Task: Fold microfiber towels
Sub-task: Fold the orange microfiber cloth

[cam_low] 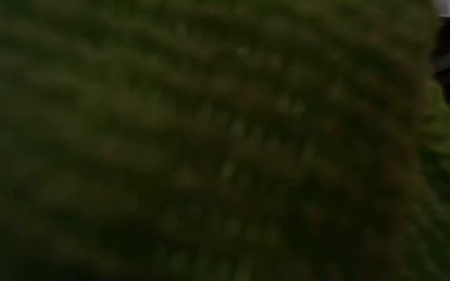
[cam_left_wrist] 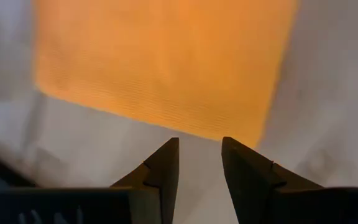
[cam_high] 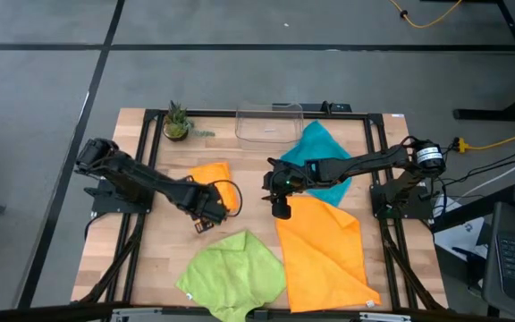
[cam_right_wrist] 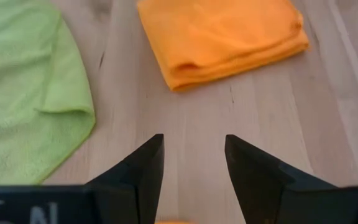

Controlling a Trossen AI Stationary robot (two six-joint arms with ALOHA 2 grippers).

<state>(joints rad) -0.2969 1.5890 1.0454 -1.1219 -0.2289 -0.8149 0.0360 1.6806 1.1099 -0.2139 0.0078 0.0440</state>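
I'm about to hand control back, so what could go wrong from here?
The left gripper hangs open right over the folded orange towel; a careless close could snag and undo the fold. The lime green towel overhangs the table's near edge and blankets the low camera, so it may slide off. The right gripper is open, empty, beside the spread orange towel.

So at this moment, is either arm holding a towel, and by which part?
Neither. The left gripper has open, empty fingers beside the folded orange towel; the right gripper is open over bare table.
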